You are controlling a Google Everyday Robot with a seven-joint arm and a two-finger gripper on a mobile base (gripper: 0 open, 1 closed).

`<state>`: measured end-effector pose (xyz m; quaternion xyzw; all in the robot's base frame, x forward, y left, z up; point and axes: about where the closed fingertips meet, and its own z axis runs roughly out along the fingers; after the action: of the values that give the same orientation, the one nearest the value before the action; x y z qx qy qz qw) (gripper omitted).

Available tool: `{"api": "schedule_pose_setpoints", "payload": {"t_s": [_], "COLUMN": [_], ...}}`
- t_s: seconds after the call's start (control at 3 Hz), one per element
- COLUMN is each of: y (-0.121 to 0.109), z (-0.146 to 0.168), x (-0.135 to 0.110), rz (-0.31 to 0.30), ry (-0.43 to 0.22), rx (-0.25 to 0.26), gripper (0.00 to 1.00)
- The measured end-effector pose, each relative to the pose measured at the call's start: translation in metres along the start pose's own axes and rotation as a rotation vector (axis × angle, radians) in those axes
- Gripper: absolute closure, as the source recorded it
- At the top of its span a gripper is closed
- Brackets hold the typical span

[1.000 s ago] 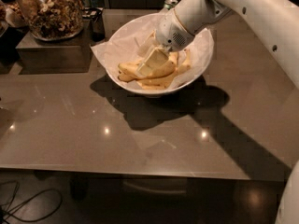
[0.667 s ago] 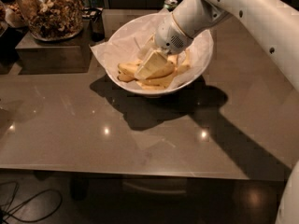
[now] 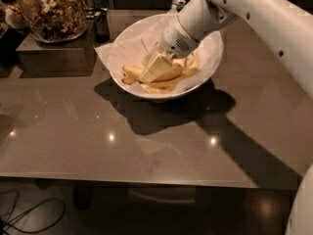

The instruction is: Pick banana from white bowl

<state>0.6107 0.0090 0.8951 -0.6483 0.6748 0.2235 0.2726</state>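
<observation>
The white bowl (image 3: 215, 58), lined with crinkled white paper, stands on the brown table toward the back centre. Several yellow bananas lie in it. One banana (image 3: 172, 74) lies across the middle, and others (image 3: 157, 87) sit under and beside it. My gripper (image 3: 153, 71) reaches down into the bowl from the upper right. Its tip is low among the bananas and covers the left part of the middle banana. The white arm (image 3: 254, 13) crosses the right side of the view.
A glass jar of nuts (image 3: 54, 11) stands on a dark box (image 3: 54, 55) at the back left. A small dark object (image 3: 101, 26) sits next to it. A can top (image 3: 178, 4) shows behind the bowl. The table's front edge (image 3: 146, 180) runs across the lower part of the view.
The gripper has moved slightly left and lower into the bowl, closer onto the bananas. The bowl and bananas have not visibly shifted.
</observation>
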Motion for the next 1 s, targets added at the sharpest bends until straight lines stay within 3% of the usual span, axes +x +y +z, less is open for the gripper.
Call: {"api": "schedule_pose_setpoints", "payload": {"t_s": [0.67, 1.0], "y": [0.000, 0.008], "z": [0.001, -0.016], "x": [0.001, 0.001], "rz": [0.004, -0.013], "ry": [0.003, -0.011], "rx": [-0.004, 0.038], "gripper": [0.93, 1.00]}}
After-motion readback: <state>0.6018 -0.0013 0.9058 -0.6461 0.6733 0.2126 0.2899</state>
